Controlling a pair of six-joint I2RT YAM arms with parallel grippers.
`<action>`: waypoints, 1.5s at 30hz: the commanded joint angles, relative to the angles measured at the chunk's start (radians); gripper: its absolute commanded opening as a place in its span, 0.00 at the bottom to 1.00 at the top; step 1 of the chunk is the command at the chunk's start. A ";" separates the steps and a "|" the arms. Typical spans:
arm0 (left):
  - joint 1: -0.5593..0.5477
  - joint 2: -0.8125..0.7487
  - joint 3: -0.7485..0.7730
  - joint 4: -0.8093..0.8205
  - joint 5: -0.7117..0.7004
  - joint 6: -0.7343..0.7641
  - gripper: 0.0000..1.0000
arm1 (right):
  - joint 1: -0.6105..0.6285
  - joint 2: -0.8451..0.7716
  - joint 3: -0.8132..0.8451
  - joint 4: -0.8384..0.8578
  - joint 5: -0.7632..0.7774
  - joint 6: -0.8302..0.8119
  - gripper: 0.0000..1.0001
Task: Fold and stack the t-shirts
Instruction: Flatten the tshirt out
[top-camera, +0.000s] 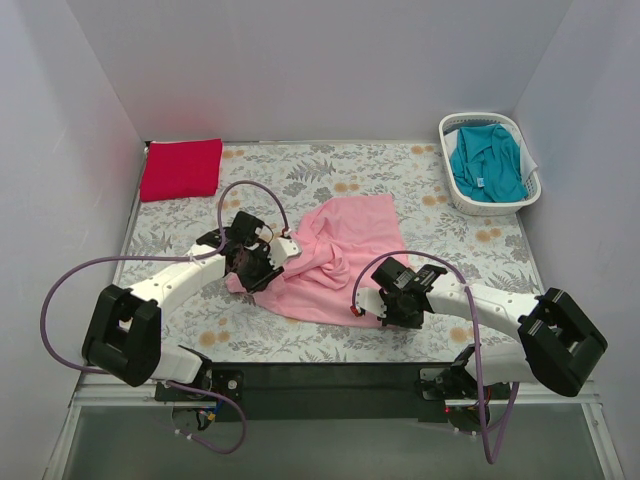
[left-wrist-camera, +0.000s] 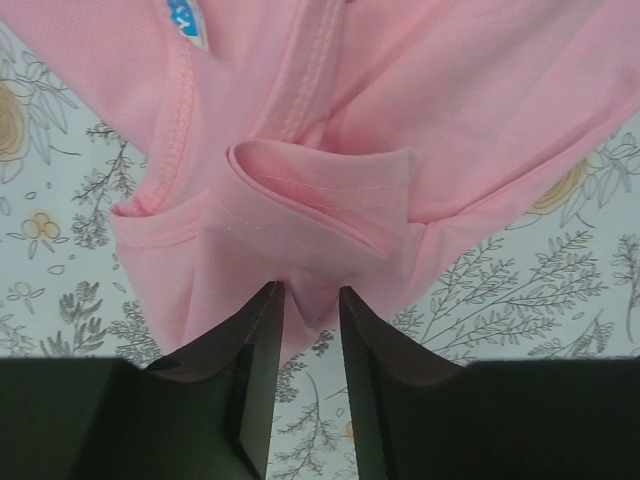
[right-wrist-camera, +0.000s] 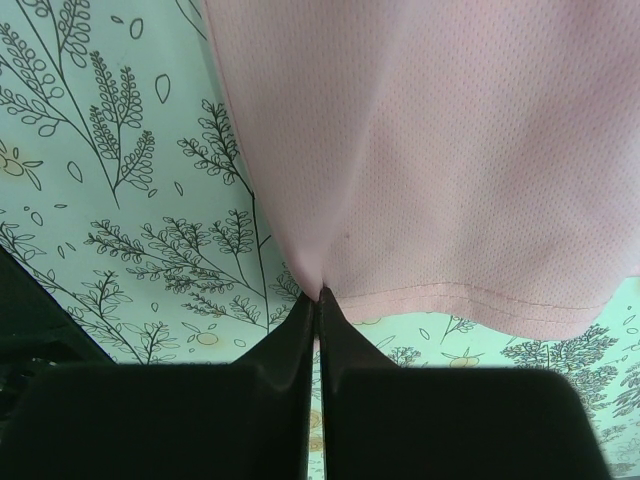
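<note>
The pink t-shirt (top-camera: 335, 255) lies crumpled in the middle of the floral cloth (top-camera: 400, 175), partly bunched, with one flat corner reaching toward the far side. I have it held at one place, by the right gripper; the left is still closing on it. The left gripper (left-wrist-camera: 311, 305) is on its left edge, near the neck; in the left wrist view its fingers (left-wrist-camera: 258, 360) stand a narrow gap apart with a thick fold of pink fabric between them, not yet pinched; a folded hem sits just above the tips, and a small blue and white label (left-wrist-camera: 186, 20) shows at the top. The right gripper (right-wrist-camera: 318, 295) is at the near right edge of the same shirt; its two fingers are pressed almost together and they nip the fabric at the stitched hem, the cloth hanging away to the right. The red t-shirt (top-camera: 181, 168) lies folded at the far left corner, well apart from both arms; the teal t-shirt (top-camera: 487, 165) lies loose inside the white laundry basket (top-camera: 455, 190) at the far right.
</note>
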 joint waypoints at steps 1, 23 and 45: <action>-0.002 -0.019 0.000 0.061 -0.067 0.002 0.27 | -0.005 0.029 -0.030 0.012 -0.003 0.002 0.01; 0.559 0.185 0.190 -0.022 0.298 -0.145 0.00 | -0.034 -0.005 -0.016 -0.015 0.002 -0.024 0.01; 0.683 0.220 0.172 -0.066 0.476 -0.088 0.02 | -0.137 0.055 0.085 -0.040 -0.075 -0.045 0.01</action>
